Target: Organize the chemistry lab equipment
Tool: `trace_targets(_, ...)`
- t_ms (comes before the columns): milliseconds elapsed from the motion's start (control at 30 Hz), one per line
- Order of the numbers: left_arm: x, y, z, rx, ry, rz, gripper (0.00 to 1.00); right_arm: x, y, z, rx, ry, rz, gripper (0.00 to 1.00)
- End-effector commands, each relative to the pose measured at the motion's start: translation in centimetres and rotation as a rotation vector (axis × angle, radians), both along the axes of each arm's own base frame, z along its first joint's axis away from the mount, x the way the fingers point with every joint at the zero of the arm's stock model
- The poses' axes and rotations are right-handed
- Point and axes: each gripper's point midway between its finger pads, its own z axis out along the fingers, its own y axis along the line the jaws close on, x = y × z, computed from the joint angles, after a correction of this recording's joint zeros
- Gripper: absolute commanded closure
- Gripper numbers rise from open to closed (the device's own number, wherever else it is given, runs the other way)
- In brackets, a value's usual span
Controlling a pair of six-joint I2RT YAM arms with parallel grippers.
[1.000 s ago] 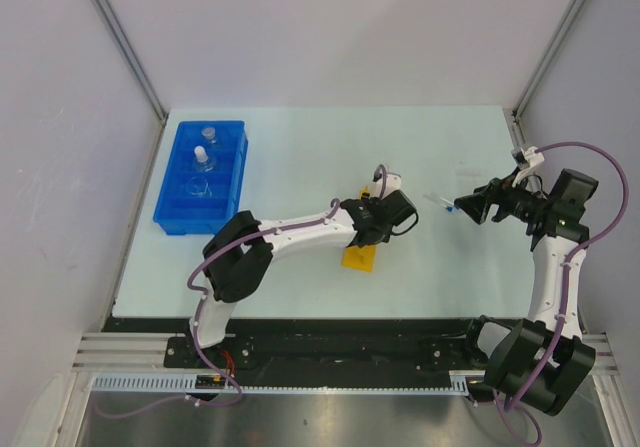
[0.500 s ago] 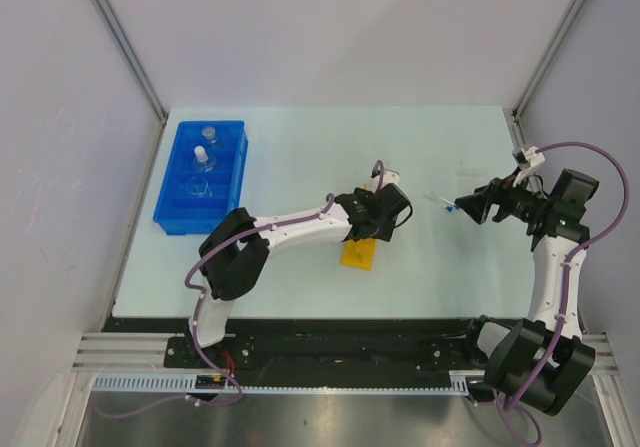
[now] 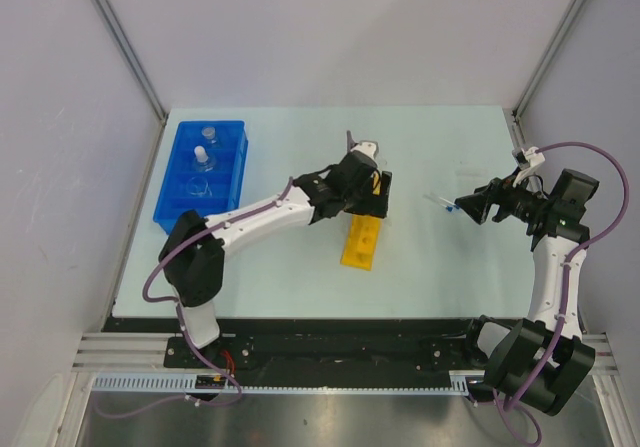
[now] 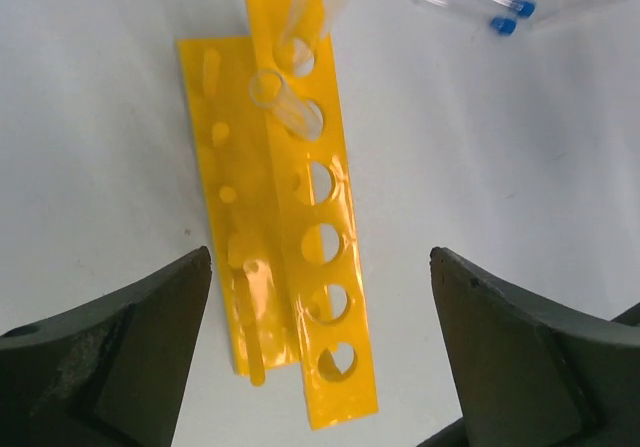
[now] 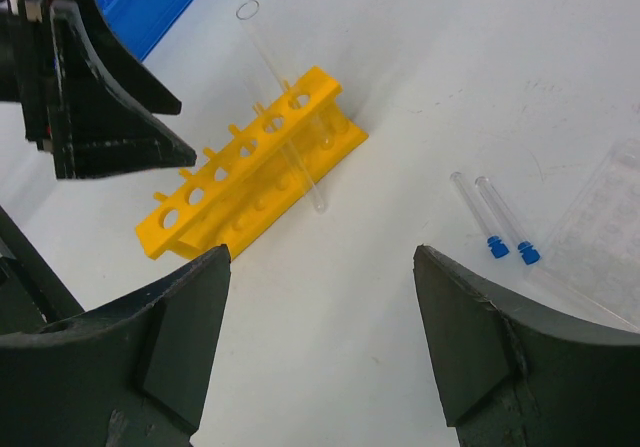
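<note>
The yellow tube rack point(image 4: 300, 267) lies on the white table, with two thin clear tubes point(image 4: 284, 107) leaning in its end holes. My left gripper point(image 4: 320, 257) hangs open above the rack, touching nothing. From the top it sits over the rack's point(image 3: 361, 244) far end, as left gripper point(image 3: 372, 199). Two blue-tipped droppers point(image 5: 505, 222) and a clear flat slide point(image 5: 600, 237) lie to the rack's right. My right gripper point(image 5: 322, 257) hovers open and empty over bare table near them. The blue tray point(image 3: 178, 205) at the left holds small glass flasks point(image 3: 201, 155).
Metal frame posts point(image 3: 120, 37) and white walls enclose the table on three sides. The right arm's purple cable point(image 3: 610, 167) loops near the right wall. Between the tray and the rack there is bare table.
My left gripper has opened and drawn back and away from the rack, leaving a tube standing in it. The right arm has not moved.
</note>
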Motion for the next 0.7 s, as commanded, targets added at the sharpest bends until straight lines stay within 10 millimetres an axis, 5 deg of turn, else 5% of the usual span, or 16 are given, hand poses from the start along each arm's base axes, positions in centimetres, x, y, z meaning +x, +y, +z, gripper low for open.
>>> trace_targets(0, 0.2, -1.8, 3.6, -0.241, 0.034, -0.12, 0.05, -0.1, 0.1, 0.8, 0.001, -0.031, 0.011, 0.21)
trace_targets(400, 3.7, -2.6, 3.2, -0.391, 0.088, -0.172, 0.22, -0.1, 0.1, 0.8, -0.001, -0.035, 0.011, 0.21)
trace_targets(667, 6.0, -1.9, 0.5, -0.276, 0.097, -0.094, 0.28, -0.1, 0.2, 0.9, 0.0, -0.035, 0.014, 0.21)
